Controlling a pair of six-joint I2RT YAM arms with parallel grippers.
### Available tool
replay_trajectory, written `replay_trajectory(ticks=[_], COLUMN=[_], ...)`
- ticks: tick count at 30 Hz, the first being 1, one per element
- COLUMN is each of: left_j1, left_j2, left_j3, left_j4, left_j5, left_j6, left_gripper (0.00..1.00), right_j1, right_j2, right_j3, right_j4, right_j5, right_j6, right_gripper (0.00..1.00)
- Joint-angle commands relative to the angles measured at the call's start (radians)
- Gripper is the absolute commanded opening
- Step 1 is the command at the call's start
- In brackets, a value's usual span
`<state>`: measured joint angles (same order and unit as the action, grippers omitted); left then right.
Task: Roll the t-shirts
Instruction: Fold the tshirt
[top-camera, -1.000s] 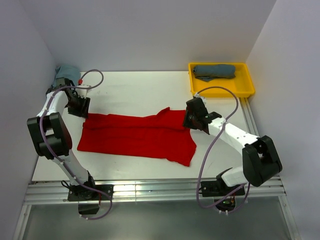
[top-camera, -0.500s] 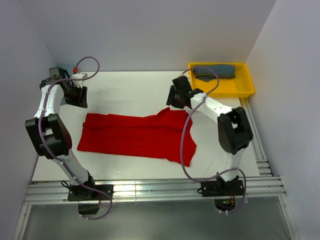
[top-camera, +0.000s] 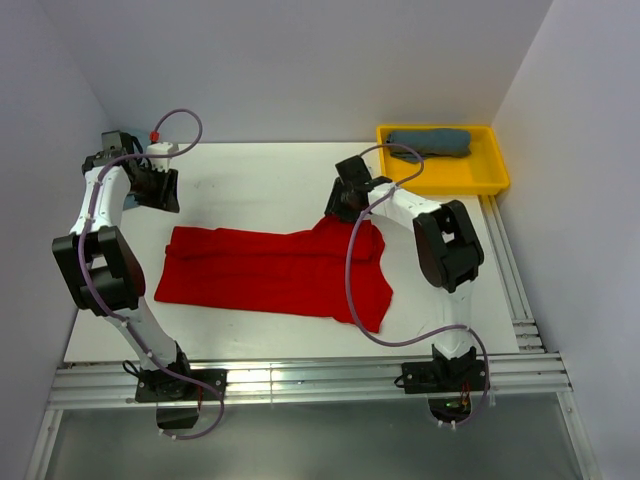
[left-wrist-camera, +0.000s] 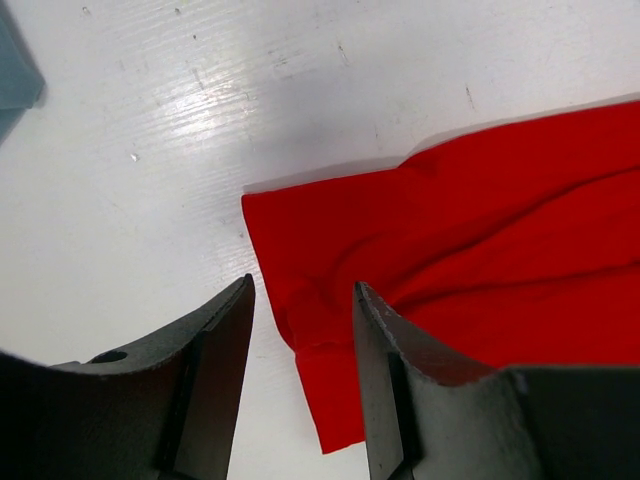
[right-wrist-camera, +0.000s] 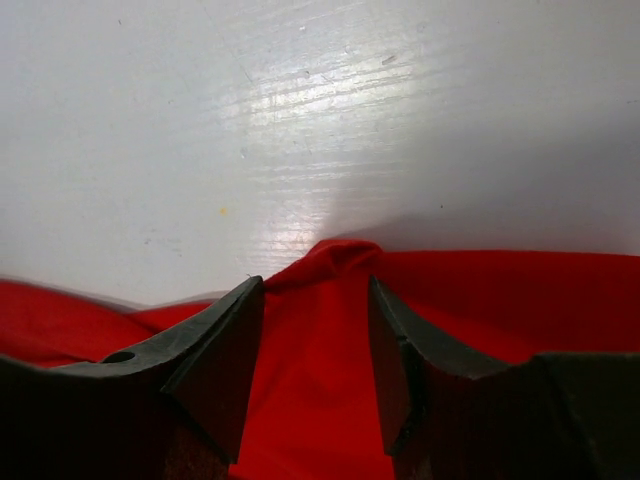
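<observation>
The bright red t-shirt (top-camera: 270, 272) lies spread flat across the middle of the white table (top-camera: 260, 180). My left gripper (top-camera: 163, 198) is open just beyond the shirt's far left corner. In the left wrist view its fingers (left-wrist-camera: 390, 370) straddle that red corner (left-wrist-camera: 330, 330) without holding it. My right gripper (top-camera: 340, 207) is open at the shirt's far right edge, its jaws on either side of a raised red fold (right-wrist-camera: 335, 258). The slate-blue t-shirt (top-camera: 430, 141) lies in the yellow tray (top-camera: 445, 181). A light teal cloth corner (left-wrist-camera: 14, 70) shows in the left wrist view.
The yellow tray stands at the back right corner of the table. Grey walls close in the left, back and right sides. An aluminium rail (top-camera: 300, 380) runs along the near edge by the arm bases.
My right gripper has swung from the shirt's right side to its far edge, and the cloth there is much as it was. My left gripper has pulled back from the shirt's left corner toward the back wall.
</observation>
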<state>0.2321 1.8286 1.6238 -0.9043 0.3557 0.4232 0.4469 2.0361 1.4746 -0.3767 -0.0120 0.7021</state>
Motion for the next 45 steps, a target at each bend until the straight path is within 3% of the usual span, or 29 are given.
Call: replay_trajectory(ticks=[1,6,10,11,14,18,31,45], left_j1=[-0.004,-0.004,-0.004,-0.004,-0.004,-0.002,-0.004,-0.002], left_j2=[-0.006,-0.008,-0.008,-0.008,-0.011,-0.011,-0.015,-0.020], left_j3=[0.025,0.025,0.025,0.024,0.018,0.013,-0.002,-0.047], left_j4=[-0.001,-0.002,-0.004,-0.004,-0.004,-0.002,-0.008,-0.015], left_j5=[0.031,0.038,0.042,0.043,0.045,0.048,0.080,0.107], left_j6=[-0.008,-0.006,-0.004,-0.003,-0.001,0.002,0.037,0.095], left_gripper=[0.49,0.49,0.48,0.48,0.48,0.48,0.47,0.46], right_j1=[-0.007,-0.007,-0.008,-0.010,-0.007,-0.005,0.139,0.406], right_j2=[0.024,0.032,0.048,0.049,0.030,-0.022,-0.286,-0.401], right_j3=[0.052,0.039,0.059,0.059,0.041,0.006,-0.195,-0.330], right_j4=[0.024,0.042,0.029,0.028,0.041,0.047,0.048,-0.004], right_j5=[0.004,-0.012,-0.013,-0.014,-0.014,0.006,0.161,0.325], right_j6=[0.042,0.068,0.071,0.074,0.083,0.088,0.141,0.309], right_gripper=[0.53,0.49,0.39,0.29,0.12,0.01,0.00,0.00])
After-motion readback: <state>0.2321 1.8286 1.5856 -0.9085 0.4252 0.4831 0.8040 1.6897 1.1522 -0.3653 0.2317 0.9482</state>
